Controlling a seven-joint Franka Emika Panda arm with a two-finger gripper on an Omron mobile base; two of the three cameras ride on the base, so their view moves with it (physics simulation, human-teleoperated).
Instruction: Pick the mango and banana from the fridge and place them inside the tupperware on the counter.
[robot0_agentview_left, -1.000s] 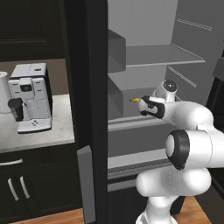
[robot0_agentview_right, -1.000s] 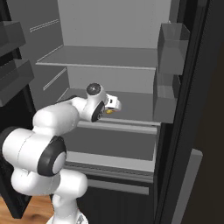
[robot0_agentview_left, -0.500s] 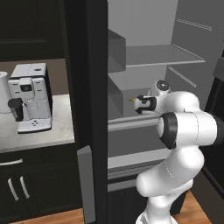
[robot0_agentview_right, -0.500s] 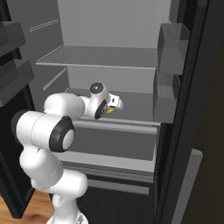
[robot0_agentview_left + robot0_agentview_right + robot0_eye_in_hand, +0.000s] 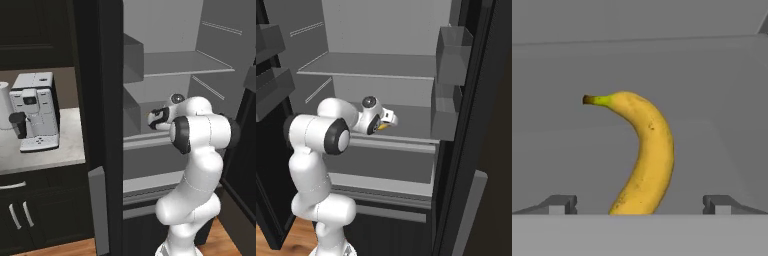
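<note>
gripper (image 5: 640, 210): jaws spread wide, holding nothing, one fingertip (image 5: 559, 204) on each side of the banana's lower end
banana (image 5: 641, 152): just one, lying on the fridge shelf (image 5: 411, 122) right ahead of the hand; in the hand view its long axis runs from between the fingertips away toward the back wall, curving, stem tip pointing left
banana from the right base view: only a yellow sliver (image 5: 384, 126) past the wrist, mid-shelf
fridge (image 5: 170, 65): door open, one arm reaching in
counter (image 5: 45, 155): one coffee machine (image 5: 34, 110) toward its back edge
</note>
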